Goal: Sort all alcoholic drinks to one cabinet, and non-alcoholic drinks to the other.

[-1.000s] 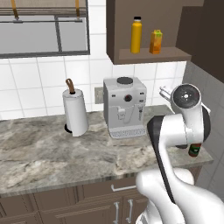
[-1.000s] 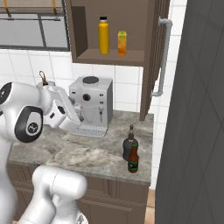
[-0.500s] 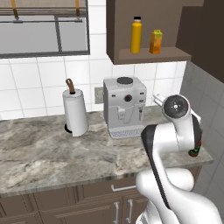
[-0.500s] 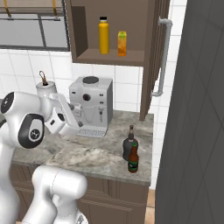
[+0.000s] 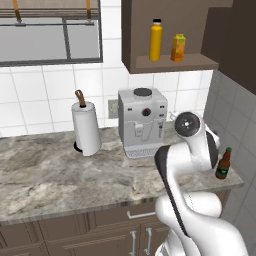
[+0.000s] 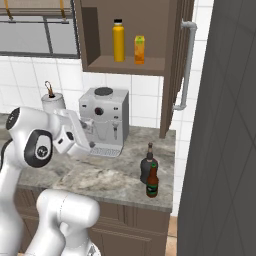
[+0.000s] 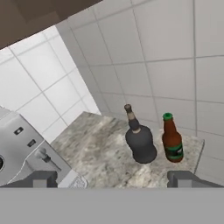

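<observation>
Two alcoholic drinks stand together near the counter's right end: a squat black bottle (image 6: 147,165) (image 7: 141,142) and a slim brown beer bottle (image 6: 152,181) (image 7: 172,140) (image 5: 223,164). Both non-alcoholic drinks, a tall yellow-orange bottle (image 5: 156,40) (image 6: 118,41) and an orange juice carton (image 5: 177,48) (image 6: 139,49), are on the shelf of the open wall cabinet (image 6: 125,65) (image 5: 170,63). My gripper (image 7: 113,180) (image 6: 90,144) is open and empty. It hovers over the counter in front of the coffee machine, left of the two bottles, pointing toward them from a distance.
A grey coffee machine (image 5: 143,122) (image 6: 105,120) stands under the cabinet, with a paper towel roll (image 5: 86,129) to its left. The cabinet door with its long grey handle (image 6: 185,65) hangs open above the bottles. A tall grey wall (image 6: 225,150) bounds the counter's right end.
The arm has sunk lower and the hand has come down toward the counter in front of the coffee machine. The jaws stayed open and the bottles have not moved.
</observation>
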Robot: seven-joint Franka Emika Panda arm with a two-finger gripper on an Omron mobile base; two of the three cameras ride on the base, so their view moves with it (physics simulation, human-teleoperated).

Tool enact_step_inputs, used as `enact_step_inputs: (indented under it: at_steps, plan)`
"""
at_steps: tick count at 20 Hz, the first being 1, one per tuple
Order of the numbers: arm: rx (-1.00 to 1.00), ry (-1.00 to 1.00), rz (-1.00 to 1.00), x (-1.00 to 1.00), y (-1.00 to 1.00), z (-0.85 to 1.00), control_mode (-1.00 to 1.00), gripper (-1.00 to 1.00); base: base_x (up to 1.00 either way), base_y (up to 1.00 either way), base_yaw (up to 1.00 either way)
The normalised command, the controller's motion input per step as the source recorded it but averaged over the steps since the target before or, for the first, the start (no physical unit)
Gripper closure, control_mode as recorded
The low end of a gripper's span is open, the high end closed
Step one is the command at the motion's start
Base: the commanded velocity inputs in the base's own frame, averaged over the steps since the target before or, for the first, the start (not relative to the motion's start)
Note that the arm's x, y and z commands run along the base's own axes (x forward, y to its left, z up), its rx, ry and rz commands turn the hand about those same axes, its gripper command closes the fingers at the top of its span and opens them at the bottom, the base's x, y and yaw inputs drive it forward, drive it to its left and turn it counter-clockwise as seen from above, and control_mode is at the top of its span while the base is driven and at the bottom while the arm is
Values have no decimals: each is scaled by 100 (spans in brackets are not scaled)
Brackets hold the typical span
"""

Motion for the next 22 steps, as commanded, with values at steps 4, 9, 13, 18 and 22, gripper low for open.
enact_step_inputs:
  at_steps: [4, 9, 13, 18, 22]
  plan:
    - [0, 0, -6, 15, -3, -22, -100, -100, 0, 0, 0]
    - [0, 0, -7, 17, -6, -21, -100, -100, 0, 0, 0]
    - [0, 0, -7, 13, -8, -21, -100, -100, 0, 0, 0]
    - [0, 0, -9, 13, -12, -18, -100, -100, 0, 0, 0]
    - [0, 0, -7, 12, -16, -15, -100, -100, 0, 0, 0]
